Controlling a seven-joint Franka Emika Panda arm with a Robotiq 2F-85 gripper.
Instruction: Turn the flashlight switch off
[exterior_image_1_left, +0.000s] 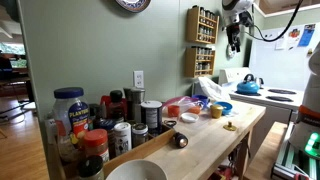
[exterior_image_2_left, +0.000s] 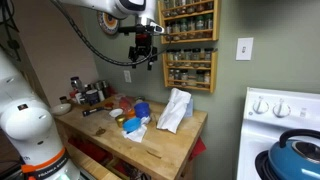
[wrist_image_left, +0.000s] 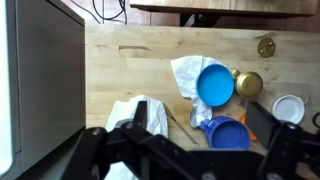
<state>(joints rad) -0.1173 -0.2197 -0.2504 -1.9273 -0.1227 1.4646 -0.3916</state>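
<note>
The flashlight (exterior_image_1_left: 181, 141) is a short black cylinder with a pale round face. It lies on the wooden counter (exterior_image_1_left: 205, 150) beside the tray of jars, between the jars and the blue bowls. My gripper (exterior_image_1_left: 234, 36) hangs high above the counter beside the spice rack, far from the flashlight. It also shows in the other exterior view (exterior_image_2_left: 143, 54). In the wrist view its fingers (wrist_image_left: 205, 128) are spread wide and empty, over the blue bowls (wrist_image_left: 214, 85). The flashlight does not show in the wrist view.
Several spice jars (exterior_image_1_left: 100, 115) crowd one end of the counter, with a white bowl (exterior_image_1_left: 136, 172) in front. A white cloth (exterior_image_2_left: 175, 110), brass lids (wrist_image_left: 248, 83) and a white cup (wrist_image_left: 288, 108) lie mid-counter. A spice rack (exterior_image_2_left: 190, 45) hangs on the wall. A blue kettle (exterior_image_1_left: 248, 84) sits on the stove.
</note>
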